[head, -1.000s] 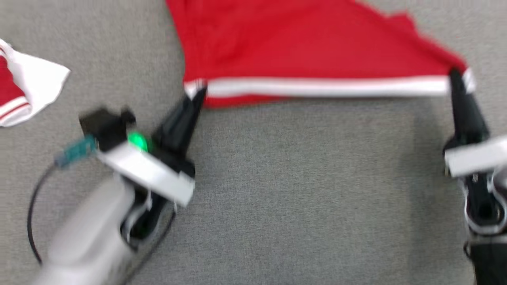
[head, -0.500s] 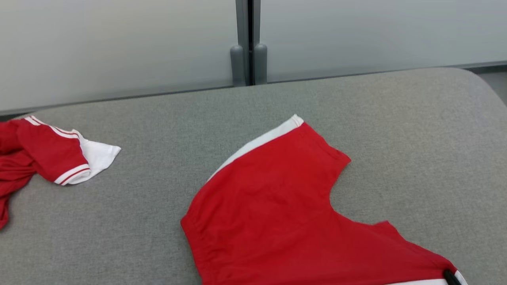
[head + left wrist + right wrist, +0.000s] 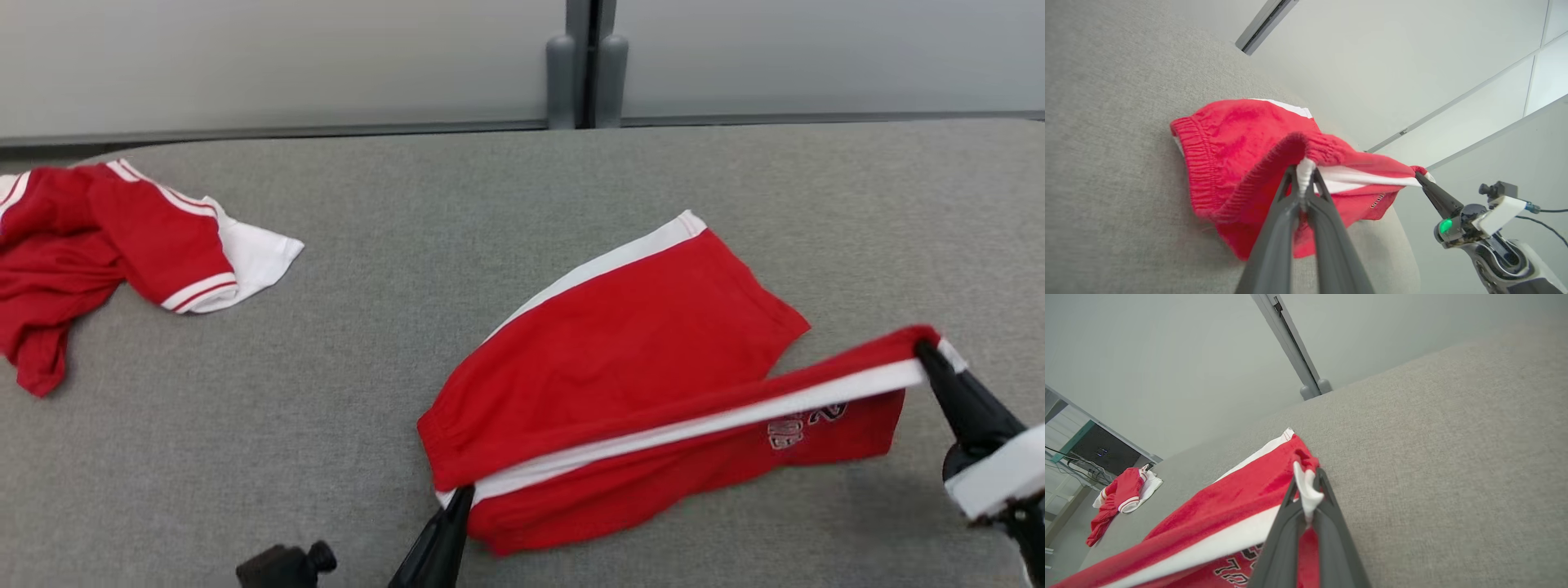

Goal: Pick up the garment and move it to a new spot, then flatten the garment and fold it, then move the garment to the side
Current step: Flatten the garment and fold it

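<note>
Two garments are sitting on one grey surface: one pair of red shorts and one crumpled red-and-white shirt. Two sets of dark jaws are showing.

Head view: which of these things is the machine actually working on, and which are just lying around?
In the job: red shorts, pinched at two ends of the white-striped edge by the left gripper and right gripper, both shut; grey padded surface under them.
Lying about: crumpled red and white shirt, far left.
</note>
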Robot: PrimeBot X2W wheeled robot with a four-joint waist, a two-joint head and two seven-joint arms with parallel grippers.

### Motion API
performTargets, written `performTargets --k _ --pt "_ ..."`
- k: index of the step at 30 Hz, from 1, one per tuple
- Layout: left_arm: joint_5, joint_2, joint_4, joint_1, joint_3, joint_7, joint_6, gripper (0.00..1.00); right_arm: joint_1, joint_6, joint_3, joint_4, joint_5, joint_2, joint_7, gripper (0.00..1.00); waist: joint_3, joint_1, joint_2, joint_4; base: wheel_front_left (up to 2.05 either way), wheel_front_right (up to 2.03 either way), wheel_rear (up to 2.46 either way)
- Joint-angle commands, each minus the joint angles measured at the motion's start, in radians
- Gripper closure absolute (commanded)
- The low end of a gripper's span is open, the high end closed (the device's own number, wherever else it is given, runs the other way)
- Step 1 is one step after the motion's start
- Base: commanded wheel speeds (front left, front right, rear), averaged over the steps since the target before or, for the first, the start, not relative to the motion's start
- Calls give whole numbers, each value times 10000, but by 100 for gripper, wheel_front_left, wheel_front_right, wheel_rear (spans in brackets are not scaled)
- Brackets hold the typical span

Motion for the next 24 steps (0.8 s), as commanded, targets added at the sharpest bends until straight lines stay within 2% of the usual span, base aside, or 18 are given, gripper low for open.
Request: performTargets --k 1,6,12,21,22,23,24 --pt "-35 19 5 -340 23 91 -86 100 -372 -51 -27 144 -179 -164 133 100 794 0 0 711 0 0 0" --pt "-360 -381 330 -1590 23 612 -7 100 -2466 -33 178 1093 -829 -715 892 100 1570 0 0 1376 0 0 0" --pt "-372 -629 820 -2626 -208 1060 7 100 -4352 -31 744 2265 -1429 -1073 1709 100 2086 0 0 1872 0 0 0" --pt "-541 -902 1595 -3639 -338 1224 70 100 -5613 -29 1492 3378 -1897 -1421 2110 100 2386 0 0 2187 0 0 0" --pt "-549 -909 1678 -3692 -347 1237 91 96 -5681 -29 1543 3457 -1906 -1433 2072 100 2398 0 0 2200 0 0 0" --pt "-570 -916 1763 -3759 -349 1255 102 80 -5745 -29 1598 3499 -1921 -1459 1988 84 2402 0 0 2207 0 0 0" --pt "-612 -928 1846 -3809 -337 1289 149 64 -5782 -29 1670 3512 -1981 -1508 1934 50 2400 0 0 2207 0 0 0"
